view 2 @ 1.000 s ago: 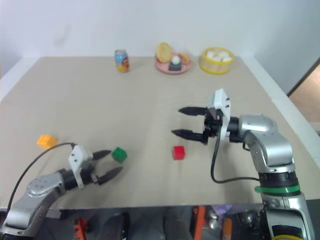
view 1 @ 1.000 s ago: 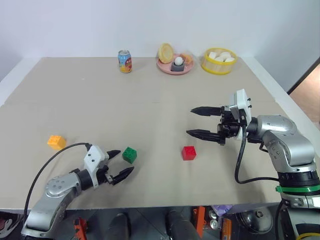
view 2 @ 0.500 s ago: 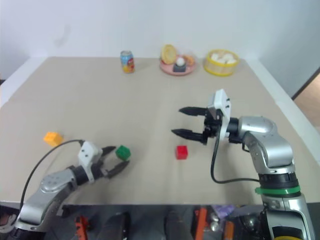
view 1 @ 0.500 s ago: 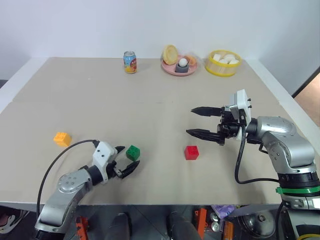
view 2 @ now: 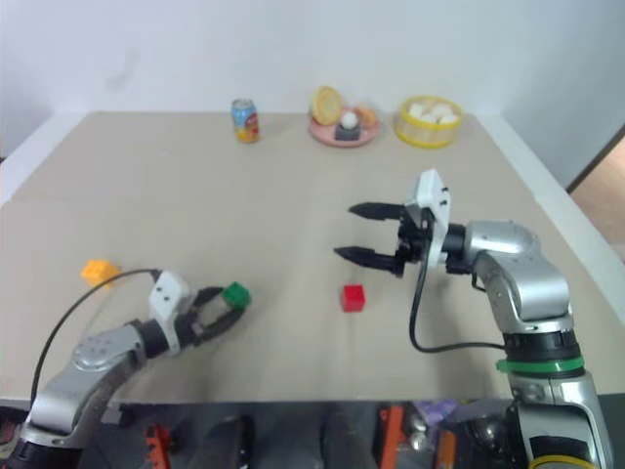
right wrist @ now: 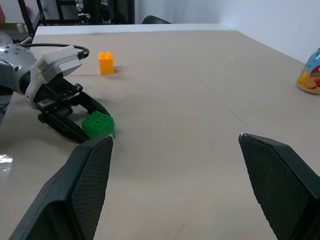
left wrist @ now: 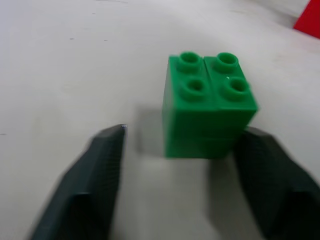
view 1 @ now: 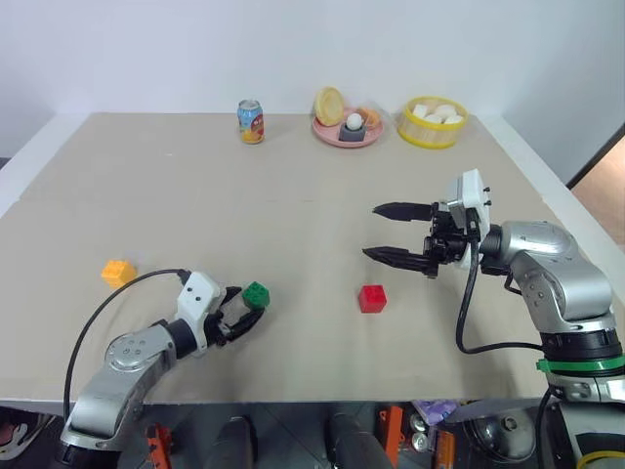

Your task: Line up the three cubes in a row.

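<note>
The table has a flat, matte beige top with a pale border.

**Cubes.** All three are small moulded plastic bricks with round studs on top.
- The green cube sits on the table near the front left. Its top carries four round studs in a square pattern, and its faces are smooth with a faint seam across the middle.
- The red cube rests alone near the front centre, well apart from the green one.
- The orange-yellow cube lies by the left side, apart from both others.

The three do not form a row.

**Left gripper**. It lies low over the table, its two tapered black fingers on either side of the green cube. In the wrist view one finger is at the cube's side and the other stands off with a gap; whether the jaws are clamped on the cube cannot be told.

**Right gripper**. It is held above the table, beyond the red cube and pointing toward the left side. Its jaws are spread wide and hold nothing.

**Far edge.** A printed soda can, a pink plate with food items, and a round yellow bowl of pale rounded pieces
</note>
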Robot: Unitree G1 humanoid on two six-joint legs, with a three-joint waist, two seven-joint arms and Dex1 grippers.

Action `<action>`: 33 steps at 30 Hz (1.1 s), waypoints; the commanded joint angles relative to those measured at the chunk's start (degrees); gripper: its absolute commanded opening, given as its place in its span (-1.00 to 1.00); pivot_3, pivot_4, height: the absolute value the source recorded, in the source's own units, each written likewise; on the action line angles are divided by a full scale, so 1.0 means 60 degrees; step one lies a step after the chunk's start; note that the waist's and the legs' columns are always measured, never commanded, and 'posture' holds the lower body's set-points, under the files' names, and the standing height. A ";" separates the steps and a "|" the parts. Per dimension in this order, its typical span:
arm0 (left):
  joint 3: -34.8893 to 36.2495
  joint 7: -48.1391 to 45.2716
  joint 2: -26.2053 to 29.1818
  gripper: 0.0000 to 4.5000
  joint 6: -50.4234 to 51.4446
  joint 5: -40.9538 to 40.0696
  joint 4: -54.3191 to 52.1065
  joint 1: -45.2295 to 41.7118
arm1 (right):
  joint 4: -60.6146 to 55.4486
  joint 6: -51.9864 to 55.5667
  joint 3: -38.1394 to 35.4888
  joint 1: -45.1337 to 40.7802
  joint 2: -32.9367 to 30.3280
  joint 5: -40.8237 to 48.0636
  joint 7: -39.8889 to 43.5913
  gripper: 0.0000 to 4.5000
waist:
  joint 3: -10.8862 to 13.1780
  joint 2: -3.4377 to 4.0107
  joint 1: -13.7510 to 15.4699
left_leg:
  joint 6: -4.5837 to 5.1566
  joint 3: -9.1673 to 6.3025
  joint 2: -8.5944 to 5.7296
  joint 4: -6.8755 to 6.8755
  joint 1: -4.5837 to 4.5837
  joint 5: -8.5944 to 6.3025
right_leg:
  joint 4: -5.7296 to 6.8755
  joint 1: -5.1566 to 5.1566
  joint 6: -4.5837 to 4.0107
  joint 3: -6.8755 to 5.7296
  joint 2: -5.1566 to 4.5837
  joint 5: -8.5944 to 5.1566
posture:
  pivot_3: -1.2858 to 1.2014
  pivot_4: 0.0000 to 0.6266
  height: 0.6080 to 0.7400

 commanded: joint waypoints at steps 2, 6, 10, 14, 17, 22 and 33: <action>-0.0319 -0.0186 0.0031 -0.41 0.0135 0.0024 0.0152 0.0023 | 0.0007 -0.0205 -0.0066 -0.0321 0.0054 -0.0004 0.0096 0.85 | -0.0001 0.0001 0.0022 | -0.0005 -0.0003 -0.0001 -0.0010 -0.0005 -0.0015 | 0.0000 -0.0001 0.0007 0.0000 0.0001 -0.0026 | 0.03 -0.52 1.00; -0.0377 -0.0285 0.0048 -0.44 0.0076 0.0063 0.0236 -0.0081 | 0.0064 -0.0215 -0.0078 -0.0393 0.0121 -0.0048 0.0130 0.85 | 0.0000 0.0001 0.0053 | 0.0002 -0.0018 -0.0011 -0.0011 -0.0015 -0.0027 | 0.0000 0.0003 0.0019 0.0000 0.0001 -0.0049 | 0.03 -0.52 1.00; -0.0313 -0.0645 0.0205 -0.44 -0.0506 0.0176 0.0545 -0.0223 | 0.0046 -0.0224 -0.0063 -0.0372 0.0142 -0.0085 0.0147 0.85 | 0.0000 0.0001 0.0050 | 0.0002 -0.0019 -0.0016 -0.0004 -0.0013 -0.0027 | -0.0003 0.0011 0.0020 0.0000 -0.0003 -0.0047 | 0.03 -0.52 1.00; -0.0244 -0.1224 0.0298 -0.44 -0.1442 0.0212 0.1043 -0.0646 | 0.0063 -0.0219 -0.0068 -0.0391 0.0127 -0.0090 0.0180 0.85 | 0.0000 0.0001 0.0052 | 0.0002 -0.0019 -0.0015 -0.0003 -0.0011 -0.0026 | -0.0002 0.0010 0.0015 0.0000 -0.0003 -0.0041 | 0.03 -0.52 1.00; -0.0311 -0.2044 0.0419 -0.44 -0.2259 0.0152 0.1435 -0.1212 | -0.0037 -0.0107 -0.0167 -0.0398 0.0042 0.0029 0.0225 0.85 | 0.0001 -0.0001 0.0051 | 0.0004 -0.0018 -0.0015 0.0002 -0.0019 -0.0023 | -0.0002 0.0008 0.0016 -0.0003 -0.0003 -0.0039 | 0.03 -0.52 1.00; -0.0695 -0.3613 0.0497 -0.44 -0.3321 0.0066 0.2333 -0.2311 | -0.0423 0.0220 -0.0516 -0.0136 -0.0226 0.0447 0.0362 0.85 | 0.0002 -0.0002 0.0050 | 0.0003 -0.0017 -0.0013 0.0001 -0.0029 -0.0024 | -0.0003 0.0001 0.0020 -0.0004 -0.0001 -0.0040 | 0.03 -0.52 1.00; -0.1994 -0.6421 -0.0095 -0.44 -0.4414 0.0223 0.5125 -0.4726 | -0.1481 0.0168 -0.1761 0.2536 -0.1590 0.0794 0.0879 0.85 | 0.0002 -0.0003 0.0062 | 0.0010 -0.0029 -0.0018 0.0003 -0.0052 -0.0030 | -0.0009 0.0003 0.0042 -0.0012 -0.0001 -0.0055 | 0.03 -0.52 1.00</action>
